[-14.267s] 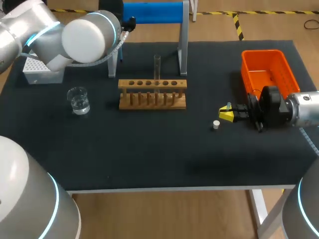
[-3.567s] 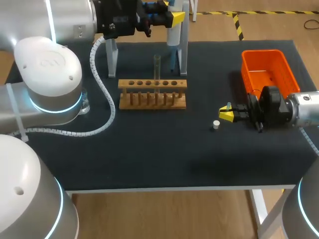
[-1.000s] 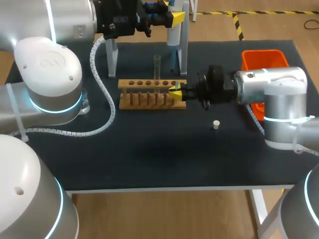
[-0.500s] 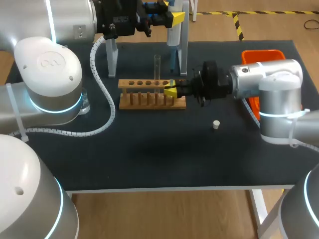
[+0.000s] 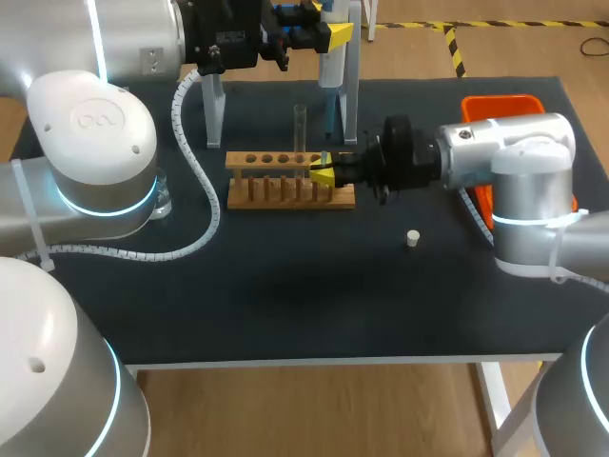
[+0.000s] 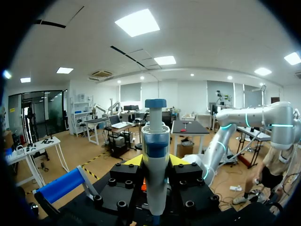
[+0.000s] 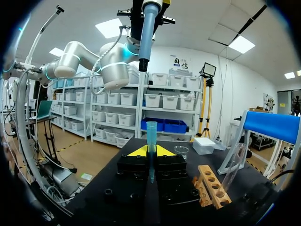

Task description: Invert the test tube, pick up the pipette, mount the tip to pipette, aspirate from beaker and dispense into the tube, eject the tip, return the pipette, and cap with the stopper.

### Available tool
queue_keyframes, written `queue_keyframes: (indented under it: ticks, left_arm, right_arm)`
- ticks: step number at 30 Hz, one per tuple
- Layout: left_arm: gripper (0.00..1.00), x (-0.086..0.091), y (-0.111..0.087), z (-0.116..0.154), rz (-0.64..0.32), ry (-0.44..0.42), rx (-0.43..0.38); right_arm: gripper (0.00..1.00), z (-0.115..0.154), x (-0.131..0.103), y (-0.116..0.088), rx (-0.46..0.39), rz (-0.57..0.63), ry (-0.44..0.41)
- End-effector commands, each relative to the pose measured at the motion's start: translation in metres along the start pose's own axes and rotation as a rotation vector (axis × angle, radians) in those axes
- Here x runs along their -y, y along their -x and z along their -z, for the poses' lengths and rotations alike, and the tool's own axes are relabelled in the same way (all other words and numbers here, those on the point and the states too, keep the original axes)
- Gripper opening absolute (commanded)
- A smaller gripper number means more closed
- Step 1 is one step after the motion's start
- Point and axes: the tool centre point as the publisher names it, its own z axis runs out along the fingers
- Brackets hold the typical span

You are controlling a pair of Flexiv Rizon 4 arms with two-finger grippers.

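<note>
My left gripper (image 5: 326, 31) is raised over the table's far edge, shut on the white and blue pipette (image 5: 331, 67), which hangs nozzle down; the pipette body (image 6: 155, 155) fills the gap between the fingers. My right gripper (image 5: 324, 171) lies level at the right end of the wooden rack (image 5: 285, 186), shut on a blue pipette tip (image 7: 151, 141) that stands upright between its yellow tips. From the right wrist, the pipette (image 7: 146, 28) hangs above the tip with a gap between them. A clear test tube (image 5: 300, 126) stands in the rack. The white stopper (image 5: 412, 238) lies on the mat.
An orange bin (image 5: 500, 107) sits behind my right arm. The water beaker (image 5: 160, 202) stands at the left, half hidden by my left arm. The pipette stand's post (image 5: 350, 86) rises just behind the rack. A white tip box (image 7: 204, 143) lies beyond the beaker (image 7: 181, 150).
My right gripper has moved with the tip from beside the white stopper to the rack's right end. The left arm has taken hold of the pipette and raised it.
</note>
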Motion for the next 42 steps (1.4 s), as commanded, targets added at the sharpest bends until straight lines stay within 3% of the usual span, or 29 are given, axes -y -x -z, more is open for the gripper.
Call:
queue_keyframes:
  ticks: [1,42]
  left_arm:
    - [0.0,0.001,0.0,0.001,0.0,0.001,-0.002]
    - [0.0,0.001,0.0,0.001,0.0,0.001,-0.002]
  right_arm:
    - [0.0,-0.001,-0.002,-0.002,0.004,0.003,0.002]
    - [0.0,0.001,-0.024,-0.006,0.014,0.011,0.029]
